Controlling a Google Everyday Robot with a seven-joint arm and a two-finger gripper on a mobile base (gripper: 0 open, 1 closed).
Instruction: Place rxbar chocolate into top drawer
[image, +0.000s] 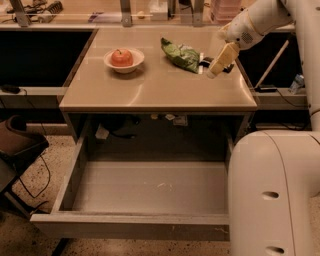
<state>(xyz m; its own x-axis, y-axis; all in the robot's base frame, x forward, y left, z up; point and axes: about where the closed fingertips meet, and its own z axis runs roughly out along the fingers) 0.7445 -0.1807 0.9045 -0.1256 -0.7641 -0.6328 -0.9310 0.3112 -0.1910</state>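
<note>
The rxbar chocolate (205, 61) lies flat at the back right of the beige tabletop (150, 87), just right of a green bag. Only its dark body and one pale end show, because my gripper (221, 61) hangs right over its right part, low above the table. The arm comes in from the upper right. The top drawer (130, 226) is pulled far out toward the camera below the tabletop, and its grey floor is bare.
A wrinkly green snack bag (181, 54) lies next to the bar. A white bowl (123, 61) holding a red apple stands at the back left. My white base (272, 195) fills the lower right beside the drawer. A dark chair (17, 145) stands at the left.
</note>
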